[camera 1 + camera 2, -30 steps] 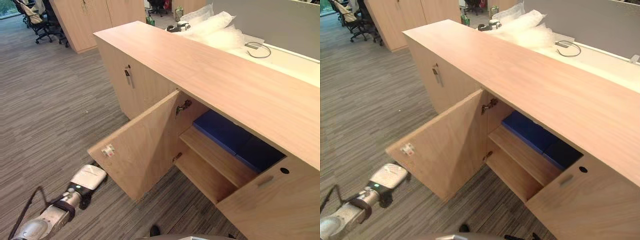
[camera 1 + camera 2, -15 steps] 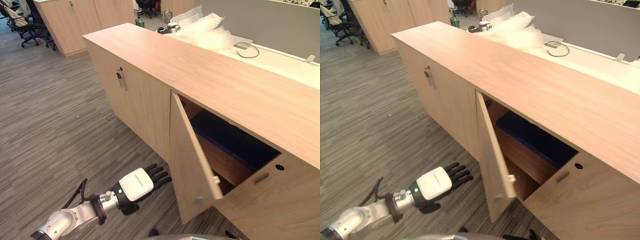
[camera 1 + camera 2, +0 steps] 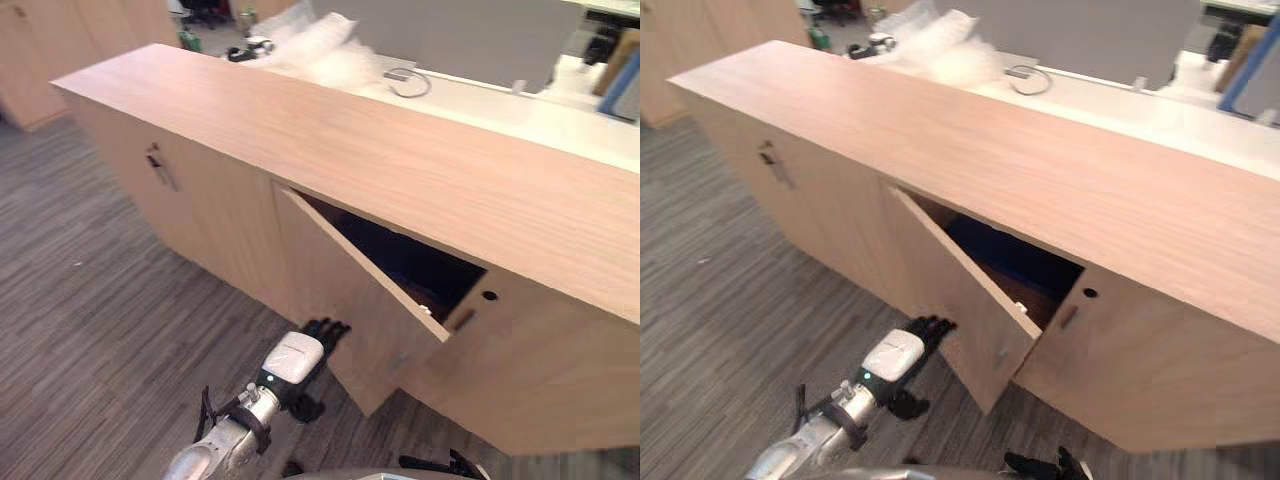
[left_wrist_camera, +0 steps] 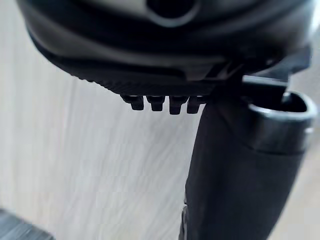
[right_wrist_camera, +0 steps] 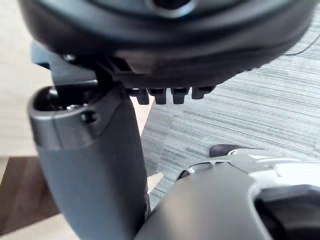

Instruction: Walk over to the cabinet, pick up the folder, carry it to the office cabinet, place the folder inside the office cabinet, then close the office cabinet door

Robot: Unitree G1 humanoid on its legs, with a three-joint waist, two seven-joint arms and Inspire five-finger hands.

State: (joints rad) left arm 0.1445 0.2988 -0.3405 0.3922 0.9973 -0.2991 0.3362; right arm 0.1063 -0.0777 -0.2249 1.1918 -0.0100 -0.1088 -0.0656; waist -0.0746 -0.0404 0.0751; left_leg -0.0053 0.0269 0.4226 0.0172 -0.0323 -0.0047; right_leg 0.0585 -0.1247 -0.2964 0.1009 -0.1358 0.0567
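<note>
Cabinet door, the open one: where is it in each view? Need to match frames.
Left eye view: cabinet door at centre, ajar.
Right eye view: door at centre, a little further left.
Left wrist view: door is the pale wood past the fingers.
Right wrist view: cannot tell; pale wood beside the thumb.
Shared landmark: left hand at the door's outer face.

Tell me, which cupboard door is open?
The middle door, right by the left hand. It sticks out at a slant with a dark gap behind it. The door with the metal handle and the right-hand door lie flat and shut.
</note>
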